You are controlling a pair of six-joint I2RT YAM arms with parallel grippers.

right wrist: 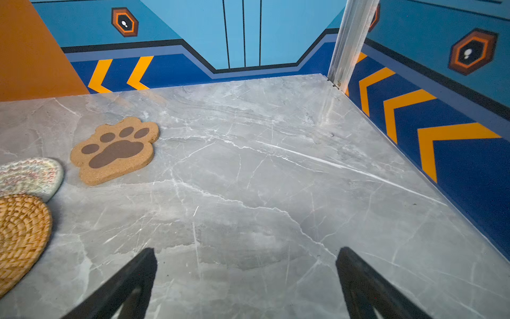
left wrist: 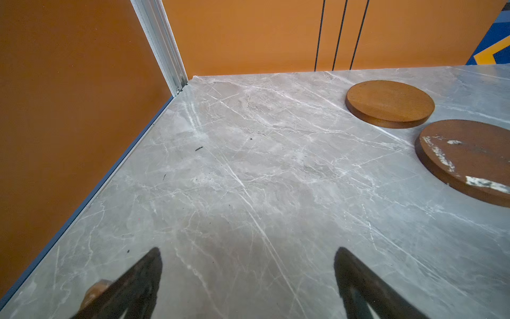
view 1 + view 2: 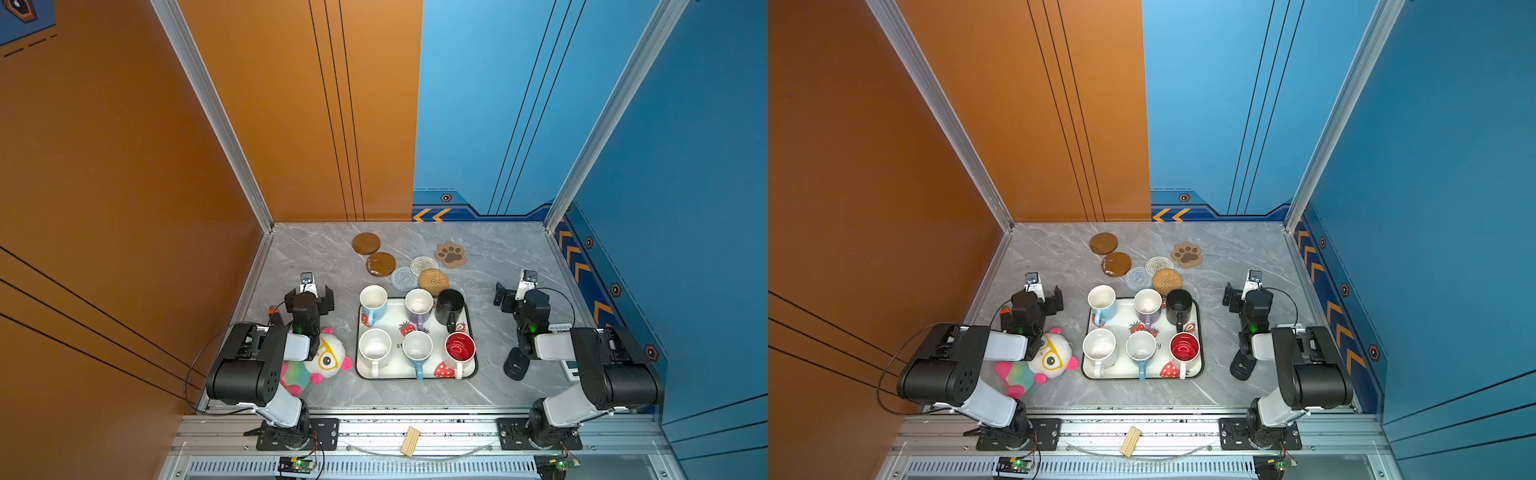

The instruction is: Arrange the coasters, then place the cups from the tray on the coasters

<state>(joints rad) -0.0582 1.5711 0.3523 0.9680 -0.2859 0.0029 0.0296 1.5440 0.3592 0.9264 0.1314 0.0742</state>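
The coasters lie behind the tray (image 3: 415,376): two brown discs (image 3: 366,243) (image 3: 380,264), a cream woven round (image 3: 424,265), a grey woven round (image 3: 403,278), a rattan round (image 3: 433,281) and a paw shape (image 3: 451,254). On the tray stand the cups: light blue (image 3: 373,300), lavender (image 3: 419,304), black (image 3: 450,305), speckled cream (image 3: 375,348), a second light blue (image 3: 417,348) and red-lined white (image 3: 459,348). My left gripper (image 3: 309,299) (image 2: 248,250) hangs open left of the tray. On the tray's right, my right gripper (image 3: 521,297) (image 1: 247,249) is open and empty too.
A plush toy (image 3: 328,357) lies under my left arm, close to the tray's left side. A black round-based stand (image 3: 517,365) and a white device (image 3: 571,368) sit by my right arm. Walls close in the left, back and right. A wooden block (image 3: 410,441) rests on the front rail.
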